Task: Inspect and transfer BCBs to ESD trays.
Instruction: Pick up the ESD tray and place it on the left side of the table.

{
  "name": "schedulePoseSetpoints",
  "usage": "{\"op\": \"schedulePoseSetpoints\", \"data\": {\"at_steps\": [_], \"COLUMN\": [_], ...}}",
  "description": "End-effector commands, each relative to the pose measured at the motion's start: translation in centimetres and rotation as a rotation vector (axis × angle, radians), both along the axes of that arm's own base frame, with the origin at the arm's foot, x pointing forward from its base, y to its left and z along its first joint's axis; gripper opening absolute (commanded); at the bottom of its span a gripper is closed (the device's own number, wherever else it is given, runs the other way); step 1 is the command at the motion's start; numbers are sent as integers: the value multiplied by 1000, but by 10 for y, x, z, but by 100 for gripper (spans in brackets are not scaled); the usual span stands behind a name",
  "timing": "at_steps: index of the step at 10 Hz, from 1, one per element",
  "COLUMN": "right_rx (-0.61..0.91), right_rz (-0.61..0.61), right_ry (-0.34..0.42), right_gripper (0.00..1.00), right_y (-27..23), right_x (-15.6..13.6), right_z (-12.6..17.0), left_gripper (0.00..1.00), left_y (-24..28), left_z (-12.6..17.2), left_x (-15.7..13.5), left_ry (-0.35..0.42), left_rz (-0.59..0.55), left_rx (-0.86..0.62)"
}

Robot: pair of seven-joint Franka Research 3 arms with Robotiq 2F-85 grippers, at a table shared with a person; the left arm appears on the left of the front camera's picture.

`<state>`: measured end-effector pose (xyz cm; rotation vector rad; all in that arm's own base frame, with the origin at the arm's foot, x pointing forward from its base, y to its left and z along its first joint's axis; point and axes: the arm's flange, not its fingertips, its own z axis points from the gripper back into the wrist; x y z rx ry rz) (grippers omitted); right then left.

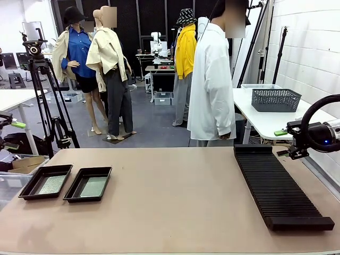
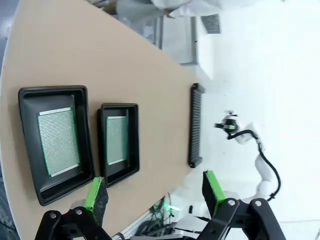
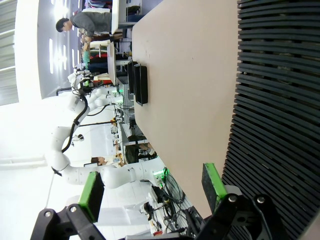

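Two black ESD trays (image 1: 27,187) (image 1: 72,190) sit side by side at the table's near left. A green BCB (image 1: 51,184) (image 1: 94,186) lies flat in each one. The left wrist view looks down on both trays (image 2: 29,150) (image 2: 133,145) and their boards (image 2: 59,141) (image 2: 116,140). My left gripper (image 1: 14,135) (image 2: 155,195) hangs open and holds nothing, off the table's left edge. Off the right edge, beside the rack, my right gripper (image 1: 287,143) (image 3: 152,192) is also open and holds nothing. The trays (image 3: 140,82) are small and far off in the right wrist view.
A long black ribbed rack (image 1: 279,186) (image 2: 195,125) (image 3: 275,100) lies along the table's right side. A mannequin in a white shirt (image 1: 212,79) stands beyond the far edge. A tripod (image 1: 48,106) stands behind the table at left.
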<state>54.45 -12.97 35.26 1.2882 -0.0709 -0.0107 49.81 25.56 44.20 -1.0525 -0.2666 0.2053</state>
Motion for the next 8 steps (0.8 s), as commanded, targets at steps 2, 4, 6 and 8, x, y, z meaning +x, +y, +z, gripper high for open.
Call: {"op": "schedulePoseSetpoints", "data": {"at_steps": [2, 4, 6, 8], "right_rx": [-6, -6, -6, -6], "right_rz": [7, 7, 7, 7], "right_ry": [7, 7, 7, 7], "right_gripper": [100, 100, 100, 100], "right_y": [2, 2, 2, 2], "right_x": [0, 0, 0, 0], "right_z": [0, 0, 0, 0], "left_gripper": [100, 100, 100, 100], "left_y": [19, 16, 18, 14], "left_z": [-5, -9, -15, -18], "left_x": [7, 5, 2, 1], "left_ry": [-34, -43, -52, -55], "left_rz": [-81, -133, -165, -166], "left_rx": [-147, -209, -276, -278]}}
